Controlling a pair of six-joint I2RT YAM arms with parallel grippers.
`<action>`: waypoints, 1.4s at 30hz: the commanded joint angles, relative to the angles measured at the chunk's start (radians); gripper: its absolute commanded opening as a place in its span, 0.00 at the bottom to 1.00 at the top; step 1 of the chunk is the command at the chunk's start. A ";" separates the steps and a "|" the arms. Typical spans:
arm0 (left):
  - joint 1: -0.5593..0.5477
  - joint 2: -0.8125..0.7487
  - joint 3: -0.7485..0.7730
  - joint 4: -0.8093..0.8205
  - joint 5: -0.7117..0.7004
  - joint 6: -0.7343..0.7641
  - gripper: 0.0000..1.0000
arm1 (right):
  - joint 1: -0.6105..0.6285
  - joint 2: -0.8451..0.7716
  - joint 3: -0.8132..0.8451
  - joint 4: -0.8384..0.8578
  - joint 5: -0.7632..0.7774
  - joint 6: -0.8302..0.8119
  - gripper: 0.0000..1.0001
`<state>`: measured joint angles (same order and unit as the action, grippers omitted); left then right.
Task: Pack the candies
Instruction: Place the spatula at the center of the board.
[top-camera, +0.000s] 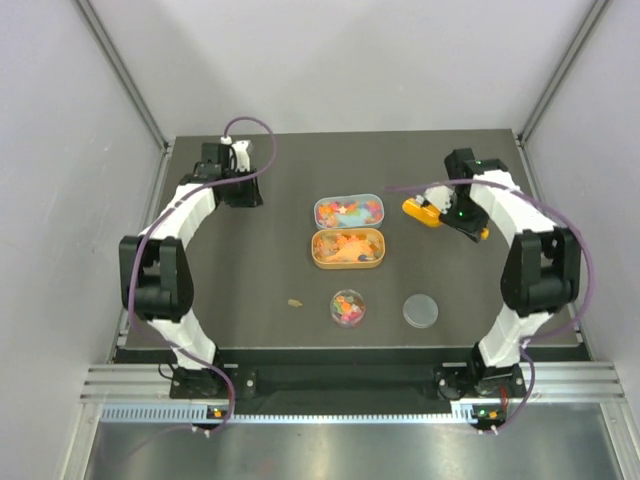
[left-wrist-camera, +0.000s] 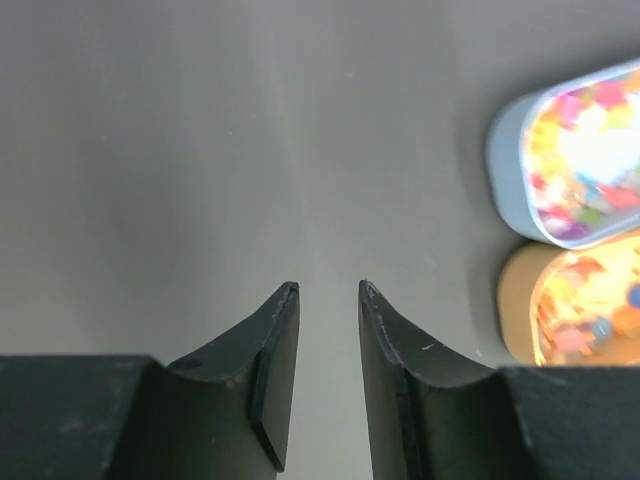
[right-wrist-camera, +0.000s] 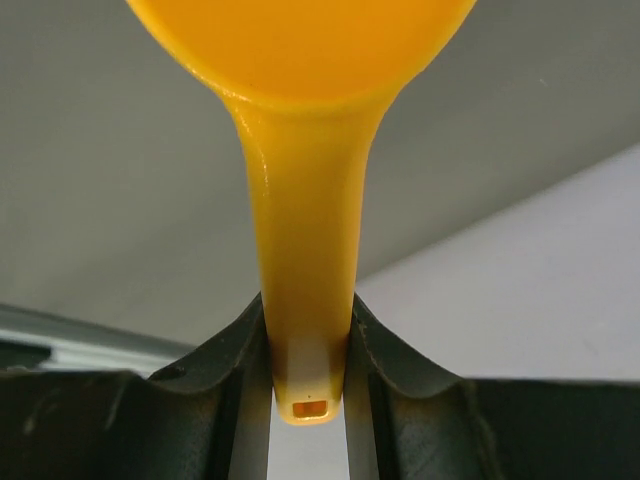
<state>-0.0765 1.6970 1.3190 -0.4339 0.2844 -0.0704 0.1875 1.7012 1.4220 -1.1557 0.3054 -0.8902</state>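
The candies are tiny multicoloured sweets. They fill a pale blue oval tray (top-camera: 348, 210), an orange oval tray (top-camera: 347, 248) and a small round clear cup (top-camera: 347, 306) at the table's middle. My right gripper (top-camera: 455, 222) is shut on the handle of the orange plastic scoop (top-camera: 422, 212), held right of the trays. In the right wrist view the scoop (right-wrist-camera: 300, 200) runs up from the gripper (right-wrist-camera: 305, 305); its bowl shows its hollow inside. My left gripper (top-camera: 243, 193) is open and empty at the back left. The left wrist view shows the gripper (left-wrist-camera: 328, 288) over bare table, with the blue tray (left-wrist-camera: 505, 150) and orange tray (left-wrist-camera: 515, 300) at right.
A round clear lid (top-camera: 421, 310) lies right of the cup. A small brownish crumb (top-camera: 295, 301) lies left of the cup. Grey walls and metal posts close in the table at the back and sides.
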 joint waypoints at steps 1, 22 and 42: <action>0.000 0.082 0.111 -0.077 -0.048 -0.045 0.36 | -0.077 0.124 0.089 0.169 -0.285 0.141 0.00; -0.095 0.342 0.436 -0.124 -0.165 0.063 0.39 | -0.235 0.258 0.018 0.393 -0.437 0.459 0.49; -0.086 0.098 0.211 -0.184 0.044 0.126 0.66 | 0.085 -0.364 -0.108 0.030 -0.727 -0.035 1.00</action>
<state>-0.1623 1.9102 1.5860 -0.6003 0.2264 0.0200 0.2024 1.2785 1.2659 -0.9695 -0.3454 -0.8314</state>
